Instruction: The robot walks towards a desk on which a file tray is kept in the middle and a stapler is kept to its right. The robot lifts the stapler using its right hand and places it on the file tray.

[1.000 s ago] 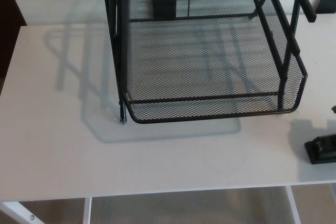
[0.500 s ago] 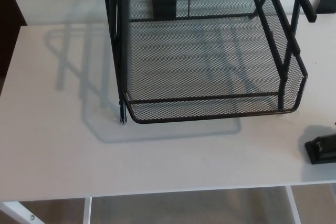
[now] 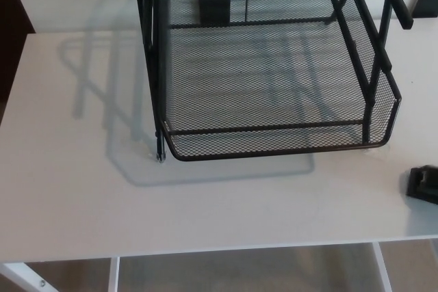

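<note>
We see neither the right hand nor the left hand in the head view, so we cannot tell how far either is open or what it touches. The black mesh file tray [image 3: 274, 138] stands at the middle of the white desk [image 3: 82, 196], reaching back toward the rear edge; the stapler [image 3: 423, 183] lies on the desk toward its right side, near the tray's front right corner but apart from it, partly cut off by the picture's border.
</note>
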Robot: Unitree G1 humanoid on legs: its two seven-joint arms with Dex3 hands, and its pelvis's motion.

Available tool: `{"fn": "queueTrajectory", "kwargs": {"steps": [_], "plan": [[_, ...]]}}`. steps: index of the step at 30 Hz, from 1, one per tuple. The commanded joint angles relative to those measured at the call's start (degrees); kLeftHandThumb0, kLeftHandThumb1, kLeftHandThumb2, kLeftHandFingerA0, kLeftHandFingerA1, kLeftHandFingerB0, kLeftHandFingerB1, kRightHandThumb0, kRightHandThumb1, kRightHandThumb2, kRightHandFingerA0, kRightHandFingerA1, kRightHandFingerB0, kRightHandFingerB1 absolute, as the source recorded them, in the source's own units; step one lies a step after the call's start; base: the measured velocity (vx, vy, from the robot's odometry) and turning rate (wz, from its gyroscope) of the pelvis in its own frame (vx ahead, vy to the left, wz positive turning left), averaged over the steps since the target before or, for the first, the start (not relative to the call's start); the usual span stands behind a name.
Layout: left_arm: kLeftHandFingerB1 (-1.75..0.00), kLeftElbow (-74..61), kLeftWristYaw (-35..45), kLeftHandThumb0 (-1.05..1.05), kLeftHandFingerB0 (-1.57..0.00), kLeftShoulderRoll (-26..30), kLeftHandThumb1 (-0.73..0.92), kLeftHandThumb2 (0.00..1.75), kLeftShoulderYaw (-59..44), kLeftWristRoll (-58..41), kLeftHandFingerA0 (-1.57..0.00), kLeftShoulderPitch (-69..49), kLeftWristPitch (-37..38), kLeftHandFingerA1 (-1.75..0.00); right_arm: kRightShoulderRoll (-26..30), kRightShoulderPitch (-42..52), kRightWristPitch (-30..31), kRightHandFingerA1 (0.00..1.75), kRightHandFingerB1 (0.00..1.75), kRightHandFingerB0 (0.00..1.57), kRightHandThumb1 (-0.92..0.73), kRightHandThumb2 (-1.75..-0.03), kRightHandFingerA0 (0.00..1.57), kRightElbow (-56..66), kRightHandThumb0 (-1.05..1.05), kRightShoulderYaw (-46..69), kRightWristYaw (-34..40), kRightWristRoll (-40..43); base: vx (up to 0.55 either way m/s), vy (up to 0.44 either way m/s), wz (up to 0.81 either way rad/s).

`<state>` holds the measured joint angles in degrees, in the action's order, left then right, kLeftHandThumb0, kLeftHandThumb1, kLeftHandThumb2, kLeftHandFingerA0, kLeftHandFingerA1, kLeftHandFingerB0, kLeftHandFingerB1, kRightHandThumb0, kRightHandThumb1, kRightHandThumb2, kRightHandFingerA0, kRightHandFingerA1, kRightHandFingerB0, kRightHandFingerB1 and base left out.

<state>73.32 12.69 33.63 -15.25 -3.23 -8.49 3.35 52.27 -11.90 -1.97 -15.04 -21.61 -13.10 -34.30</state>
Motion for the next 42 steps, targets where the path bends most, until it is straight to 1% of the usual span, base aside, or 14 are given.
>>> {"fn": "queueTrajectory", "kwargs": {"steps": [1,11,14,25,26,28,32,33,35,37,38,40,41,42], "plan": [[-0.67,0.25,-1.24,-0.54,-0.11,0.58,0.6,1.28,1.12,1.49,-0.24,-0.77,1.9,-0.74,-1.64,-0.39,-7.79,1.29,0.57,0.97,-0.62,-0.61,0.99,-8.61,-0.18,-3.98,24.0,-13.33,0.0,0.0,0.0],[-0.84,-0.23,-1.49,-0.83,-0.37,0.8,0.63,1.22,3.02,2.59,-0.47,-0.95,2.79,-0.9,-2.82,2.14,-4.4,1.34,0.57,0.97,-0.57,-0.57,0.92,-11.08,-0.23,-6.18,30.75,-16.37,0.0,0.0,0.0],[-0.86,-0.48,-0.95,-0.83,-0.4,0.92,0.67,1.18,3.67,2.94,-0.41,-1.42,3.95,-0.89,-4.89,3.44,-3.88,1.64,1.1,0.79,-0.7,-0.6,0.79,-11.52,-0.16,-4.66,31.52,-13.32,0.0,0.0,0.0],[-0.86,-0.12,-0.94,-0.89,-0.46,0.83,0.56,1.22,4.3,2.44,-0.49,-1.5,4.49,-0.89,-10.56,5.84,-5.01,1.75,1.45,0.74,-0.63,-0.71,0.89,-12.69,-0.13,0.29,43.44,-9.24,0.0,0.0,0.0],[-0.89,0.05,-1.41,-0.88,-0.48,0.81,0.64,1.19,4.73,2.94,-0.51,-1.56,4.91,-0.93,-11.84,5.79,-4.64,1.37,1.07,0.91,-0.5,-0.89,1.21,-12.96,-0.22,0.99,44.92,-8.74,0.0,0.0,0.0],[-0.94,0.2,-1.37,-0.89,-0.44,0.96,0.7,1.02,5.32,3.49,-0.45,-1.6,5.18,-0.97,-13.01,5.72,-3.7,1.75,1.29,0.77,-0.66,-0.63,0.89,-12.79,-0.17,1.9,45.09,-8.28,0.0,0.0,0.0],[-0.89,0.39,-1.81,-0.87,-0.5,1.02,0.64,1.18,5.53,3.61,-0.52,-2.34,5.05,-0.93,-13.82,6.33,-3.29,1.75,1.37,0.78,-0.62,-0.65,0.87,-12.21,-0.12,3.03,47.11,-8.74,0.0,0.0,0.0],[-0.87,0.13,-1.67,-0.83,-0.48,1.01,0.62,1.22,5.26,3.2,-0.49,-2.58,4.97,-0.91,-14.0,6.35,-2.68,1.36,1.16,0.9,-0.53,-0.92,1.16,-10.44,-0.16,5.04,44.07,-6.35,0.0,0.0,0.0],[-0.95,0.1,-1.35,-0.82,-0.45,1.01,0.69,1.07,5.05,2.76,-0.43,-2.53,4.58,-0.99,-14.11,6.12,-3.2,1.71,1.39,0.74,-0.71,-0.68,0.85,-9.96,-0.12,6.59,44.19,-5.8,0.0,0.0,0.0],[-0.87,0.05,-1.21,-0.8,-0.48,1.06,0.61,1.21,4.62,2.17,-0.51,-2.38,3.94,-0.91,-13.98,5.4,-4.66,1.69,1.35,0.75,-0.7,-0.67,0.84,-9.39,-0.09,9.09,44.13,-4.27,0.0,0.0,0.0],[-0.88,-0.07,-1.27,-0.81,-0.49,1.06,0.62,1.2,4.74,2.27,-0.52,-2.44,4.13,-0.92,-13.94,5.22,-5.31,1.34,1.12,0.9,-0.55,-0.92,1.16,-9.19,-0.14,10.42,43.95,-3.48,0.0,0.0,0.0],[-0.88,-0.15,-1.5,-0.83,-0.49,1.12,0.62,1.21,5.08,2.64,-0.54,-2.54,4.43,-0.93,-14.33,5.12,-6.21,1.34,1.13,0.93,-0.54,-0.94,1.18,-9.47,-0.13,11.55,44.36,-3.31,0.0,0.0,0.0],[-0.94,-0.21,-1.87,-0.81,-0.47,1.26,0.69,1.07,5.63,3.23,-0.47,-2.72,4.75,-0.97,-14.61,5.01,-7.37,1.75,1.4,0.73,-0.74,-0.73,0.81,-9.68,-0.07,12.67,44.77,-2.65,0.0,0.0,0.0],[-0.87,-0.2,-1.87,-0.81,-0.49,1.41,0.63,1.21,5.96,3.5,-0.51,-2.83,4.67,-0.9,-14.74,5.08,-7.81,1.33,1.13,0.94,-0.53,-0.95,1.17,-9.39,-0.12,13.59,44.69,-2.54,0.0,0.0,0.0]]}}
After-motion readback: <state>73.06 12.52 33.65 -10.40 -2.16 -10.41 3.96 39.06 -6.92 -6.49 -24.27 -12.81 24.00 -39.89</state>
